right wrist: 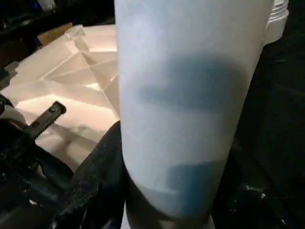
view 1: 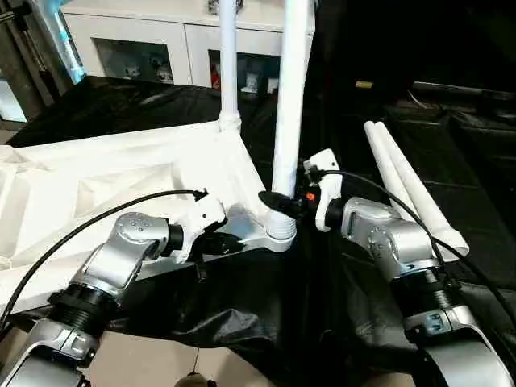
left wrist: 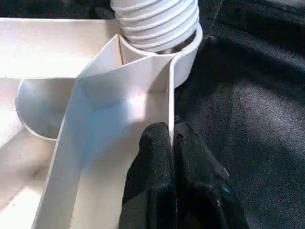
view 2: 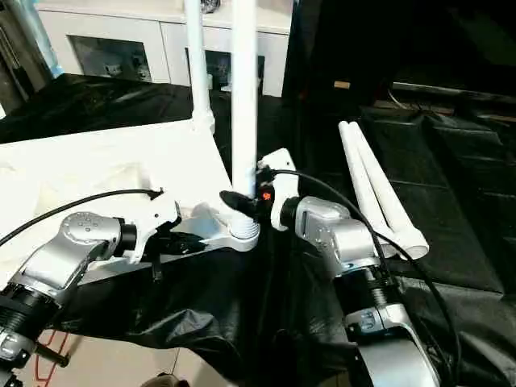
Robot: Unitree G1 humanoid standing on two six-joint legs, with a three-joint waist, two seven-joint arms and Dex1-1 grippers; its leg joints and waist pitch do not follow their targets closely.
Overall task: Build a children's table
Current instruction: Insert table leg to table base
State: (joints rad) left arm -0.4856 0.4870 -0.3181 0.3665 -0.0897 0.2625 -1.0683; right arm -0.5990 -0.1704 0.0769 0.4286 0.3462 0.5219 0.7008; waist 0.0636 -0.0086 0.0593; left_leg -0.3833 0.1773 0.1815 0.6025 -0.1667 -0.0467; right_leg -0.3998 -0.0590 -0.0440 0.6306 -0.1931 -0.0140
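The children's table top point(view 1: 121, 177) lies upside down on black cloth, ribbed underside up. Two white legs stand upright in its corner sockets, a far leg point(view 1: 229, 64) and a near leg point(view 1: 290, 105). My right gripper point(view 1: 282, 200) is shut on the near leg just above its socket point(view 1: 280, 234); in the right wrist view that leg point(right wrist: 190, 95) sits between the black fingers point(right wrist: 95, 176). My left gripper point(left wrist: 172, 143) is shut on the top's thin rim wall point(left wrist: 170, 95), beside the near leg's ribbed end point(left wrist: 157, 21).
Two loose white legs point(view 1: 411, 189) lie side by side on the black cloth to the right of my right arm. A white cabinet point(view 1: 161, 40) with glass-fronted compartments stands behind the table. The cloth's front edge hangs close to my forearms.
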